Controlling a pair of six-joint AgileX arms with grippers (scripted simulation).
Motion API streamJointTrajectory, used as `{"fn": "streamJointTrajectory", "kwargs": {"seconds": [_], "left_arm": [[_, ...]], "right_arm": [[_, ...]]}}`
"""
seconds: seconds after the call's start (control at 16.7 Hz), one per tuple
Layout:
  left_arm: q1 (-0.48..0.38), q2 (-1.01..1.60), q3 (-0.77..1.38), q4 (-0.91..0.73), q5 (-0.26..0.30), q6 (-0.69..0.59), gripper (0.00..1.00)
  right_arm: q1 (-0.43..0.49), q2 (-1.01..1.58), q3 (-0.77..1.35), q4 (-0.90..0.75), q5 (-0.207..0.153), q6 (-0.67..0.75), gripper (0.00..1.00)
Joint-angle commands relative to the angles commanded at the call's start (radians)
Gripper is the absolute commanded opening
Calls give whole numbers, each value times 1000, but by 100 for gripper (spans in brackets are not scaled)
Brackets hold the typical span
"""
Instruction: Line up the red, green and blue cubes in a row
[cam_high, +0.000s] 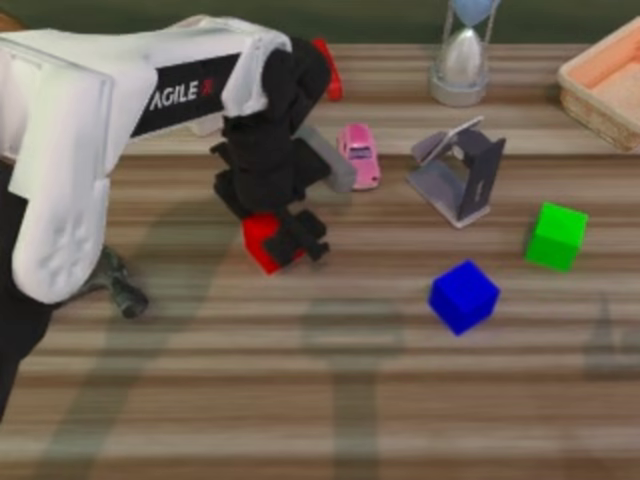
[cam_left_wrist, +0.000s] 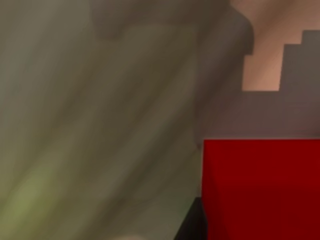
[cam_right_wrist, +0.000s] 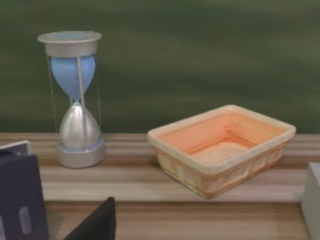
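The left arm, a smooth white shell over a black wrist, reaches in over the left half of the striped wooden table (cam_high: 200, 400), and its left gripper (cam_high: 278, 238) stands low on the red cube (cam_high: 262, 240), black blocky fingers (cam_high: 305, 235) on either side of it; the jaws look closed against the cube, which sits left of centre. In the left wrist view the red cube (cam_left_wrist: 260, 190) fills the near corner as a flat matte face with a sharp edge, a dark finger (cam_left_wrist: 190, 222) right against it. The blue cube (cam_high: 464, 296), matte and sharp-cornered, lies right of centre, well apart from the red one, and the green cube (cam_high: 556, 236) sits near it, farther right and a little farther back. A glossy pink toy car (cam_high: 359, 155) stands just behind the gripper, beside a grey angular stand (cam_high: 462, 172) of flat folded plates. At the back edge are an hourglass (cam_high: 464, 50) with blue glass bulbs in a silver frame and, at the right, a woven basket (cam_high: 590, 85) with a pale rim. A thin red piece (cam_high: 328, 68) peeks from behind the arm. A dark finger of the right gripper shows at the bottom edge of the right wrist view; its wrist camera looks at the hourglass (cam_right_wrist: 77, 100) and the shallow rectangular basket (cam_right_wrist: 220, 172).
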Motion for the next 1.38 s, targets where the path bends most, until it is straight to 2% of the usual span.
{"fn": "streamJointTrajectory", "kwargs": {"seconds": [0.12,0.18,0.72,1.14,1.38], "left_arm": [[0,0,0,0,0,0,2],[0,0,0,0,0,0,0],[0,-28,7,-14,10,-5,0],[17,-74,167,-228,9,-7,0],[20,-83,185,-247,9,-8,0]], "right_arm": [[0,0,0,0,0,0,100],[0,0,0,0,0,0,100],[0,0,0,0,0,0,100],[0,0,0,0,0,0,100],[0,0,0,0,0,0,100]]}}
